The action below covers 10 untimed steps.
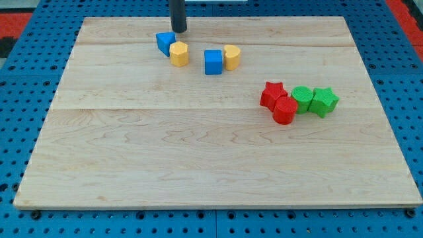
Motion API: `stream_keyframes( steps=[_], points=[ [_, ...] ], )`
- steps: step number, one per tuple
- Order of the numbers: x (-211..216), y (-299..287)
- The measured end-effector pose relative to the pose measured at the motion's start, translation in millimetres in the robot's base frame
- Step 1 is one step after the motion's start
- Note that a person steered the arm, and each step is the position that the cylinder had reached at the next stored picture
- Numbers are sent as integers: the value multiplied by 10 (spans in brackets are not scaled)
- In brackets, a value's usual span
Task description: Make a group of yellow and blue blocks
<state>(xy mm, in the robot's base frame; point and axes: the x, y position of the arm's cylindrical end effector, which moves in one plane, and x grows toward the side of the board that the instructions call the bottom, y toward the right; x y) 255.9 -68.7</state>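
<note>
My tip (179, 30) stands near the view's top, just above and right of a blue block (164, 42), close to it. A yellow block (179, 53) touches that blue block on its lower right. Further right, a blue cube (213, 61) touches a yellow block (231, 57). A small gap separates the two pairs.
The wooden board (198, 152) lies on a blue pegboard. At the view's right, a red star-shaped block (271, 94), a red cylinder (285, 110), a green cylinder (302, 98) and a green star-shaped block (324, 101) sit clustered together.
</note>
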Motion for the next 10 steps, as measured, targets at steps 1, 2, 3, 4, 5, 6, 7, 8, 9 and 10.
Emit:
stream_keyframes(
  steps=[1,2,3,4,5,6,7,8,9,10],
  points=[
    [364,-24],
    [592,-10],
    [1023,-397],
    [822,-317],
    [98,-229],
    [-107,700],
    [226,1317],
    [522,899],
    [621,409],
    [297,389]
  ],
)
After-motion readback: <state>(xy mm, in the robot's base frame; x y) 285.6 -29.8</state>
